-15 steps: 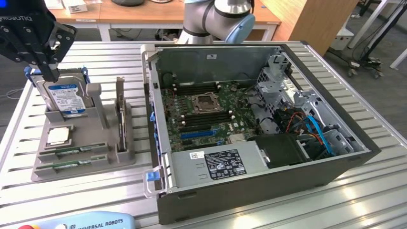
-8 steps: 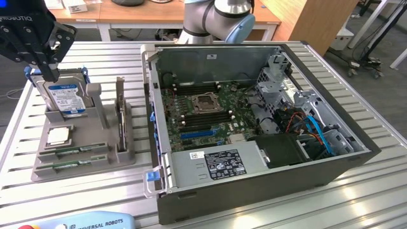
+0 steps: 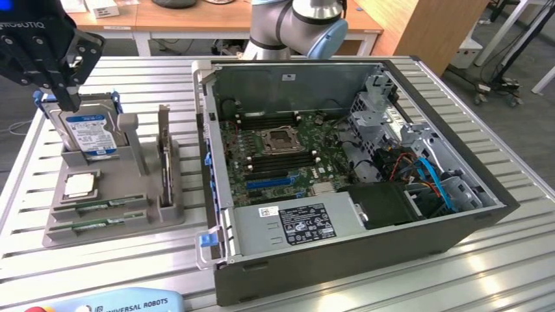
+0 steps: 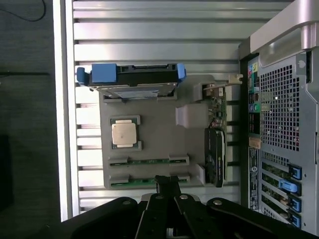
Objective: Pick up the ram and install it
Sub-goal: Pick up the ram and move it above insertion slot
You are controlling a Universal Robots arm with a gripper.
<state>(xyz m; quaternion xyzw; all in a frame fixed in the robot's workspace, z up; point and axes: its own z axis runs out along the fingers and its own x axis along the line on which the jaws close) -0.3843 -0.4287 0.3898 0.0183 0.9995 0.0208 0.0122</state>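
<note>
1. Upper left: one black gripper (image 3: pixel 67 101), fingers together, empty, above one grey plastic holder (image 3: pixel 169 211).
2. Lower left: two long green ram sticks (image 3: pixel 97 207) lie in it, near the slatted metal table (image 3: pixel 26 169) edge.
3. Right: one open grey computer case (image 3: pixel 347 250), just beside.
</note>
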